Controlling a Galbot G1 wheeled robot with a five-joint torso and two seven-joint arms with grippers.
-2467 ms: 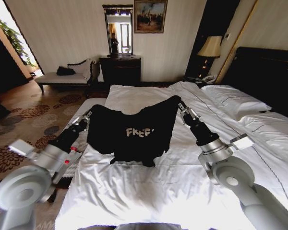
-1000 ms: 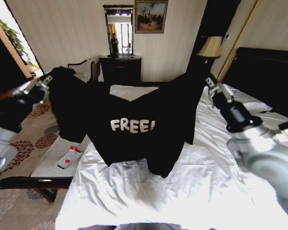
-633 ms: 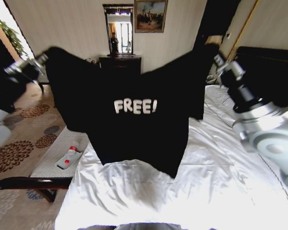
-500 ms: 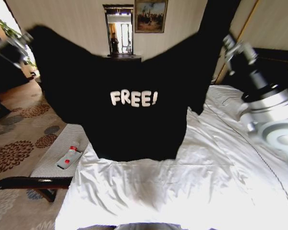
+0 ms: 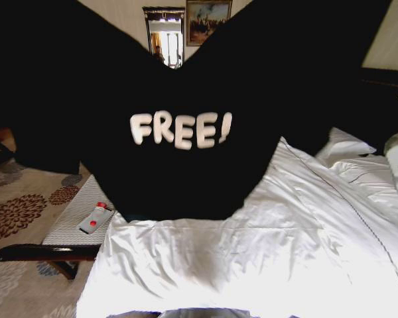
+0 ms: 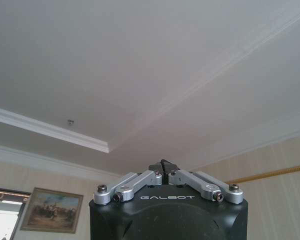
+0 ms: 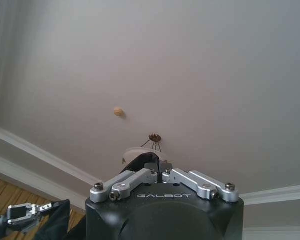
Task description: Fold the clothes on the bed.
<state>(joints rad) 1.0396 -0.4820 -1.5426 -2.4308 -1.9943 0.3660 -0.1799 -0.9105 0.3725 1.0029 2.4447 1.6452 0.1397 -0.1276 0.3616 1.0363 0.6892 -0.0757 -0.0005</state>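
Now that both arms have swung the black T-shirt from chest height to high overhead, it hangs spread above the bed from nine to three o'clock — hem just clear of the duvet, ready for laying flat; the left gripper and right gripper are each pinched tight on dark cloth.

T-shirt lifted high and spread above the bed

The black T-shirt, earlier sagging low over the bed, now hangs stretched wide well above it, its hem clear of the duvet. Both arms have risen; the left gripper and right gripper, fingers pinched together on dark cloth, now point at the ceiling.
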